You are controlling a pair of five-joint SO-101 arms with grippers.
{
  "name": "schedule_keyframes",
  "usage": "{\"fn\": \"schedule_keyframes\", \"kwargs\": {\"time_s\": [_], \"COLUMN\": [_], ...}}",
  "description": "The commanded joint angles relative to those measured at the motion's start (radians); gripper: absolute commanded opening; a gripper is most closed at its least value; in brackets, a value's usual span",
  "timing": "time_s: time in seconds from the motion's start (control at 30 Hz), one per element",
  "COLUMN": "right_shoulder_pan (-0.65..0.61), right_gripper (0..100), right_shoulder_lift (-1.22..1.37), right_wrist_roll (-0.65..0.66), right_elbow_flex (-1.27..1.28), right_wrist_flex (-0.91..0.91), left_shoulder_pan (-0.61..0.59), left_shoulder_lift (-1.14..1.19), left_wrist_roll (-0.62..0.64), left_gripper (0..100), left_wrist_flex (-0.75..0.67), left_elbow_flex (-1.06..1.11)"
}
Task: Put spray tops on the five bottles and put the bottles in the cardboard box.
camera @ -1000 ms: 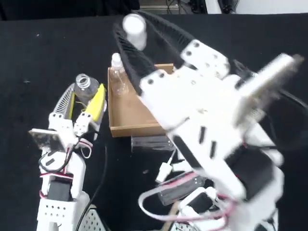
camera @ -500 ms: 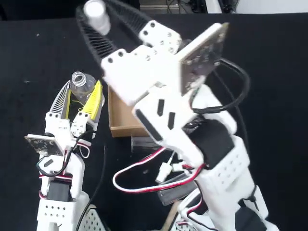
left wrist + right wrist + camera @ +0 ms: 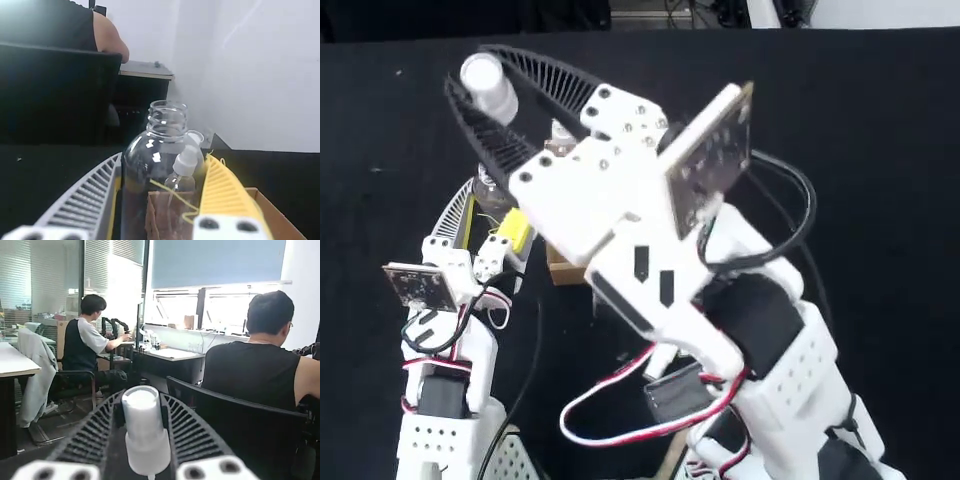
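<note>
My left gripper (image 3: 162,165) is shut on a clear bottle (image 3: 155,150) with an open neck, held upright between its grey and yellow fingers. From above, that bottle (image 3: 487,185) peeks out beside the cardboard box (image 3: 558,268), with the left gripper (image 3: 492,207) around it. My right gripper (image 3: 480,75), with black ribbed fingers, is shut on a white spray top (image 3: 488,85) and hangs above and just behind the open bottle. The spray top (image 3: 145,430) sits nozzle up between the right gripper's fingers (image 3: 142,412). A small bottle with a spray top (image 3: 186,162) stands in the box (image 3: 262,207).
The right arm's white body (image 3: 650,260) covers most of the box and the middle of the black table (image 3: 880,140). Clear plastic bottles and cables (image 3: 665,355) lie near the arm bases. People sit at desks in the room behind.
The right arm has swung left with the spray top, from over the box to above the bottle in the left gripper. The left arm has barely moved.
</note>
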Motion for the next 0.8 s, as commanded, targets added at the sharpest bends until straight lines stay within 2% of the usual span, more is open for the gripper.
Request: {"fn": "schedule_keyframes", "kwargs": {"time_s": [0.0, 0.37, 0.77], "right_shoulder_pan": [-0.023, 0.011, 0.074], "right_gripper": [1.1, 1.1, 1.1], "right_shoulder_lift": [-0.016, 0.068, 0.125], "right_wrist_roll": [0.005, 0.005, 0.005], "right_elbow_flex": [0.007, 0.033, 0.036], "right_wrist_flex": [-0.040, -0.129, -0.126], "left_shoulder_pan": [-0.012, -0.013, -0.013], "left_shoulder_lift": [-0.011, -0.011, -0.012], "left_wrist_roll": [0.011, 0.011, 0.011], "left_gripper": [3, 3, 3], "left_wrist_flex": [0.005, 0.003, 0.003], "left_elbow_flex": [0.021, 0.021, 0.021]}}
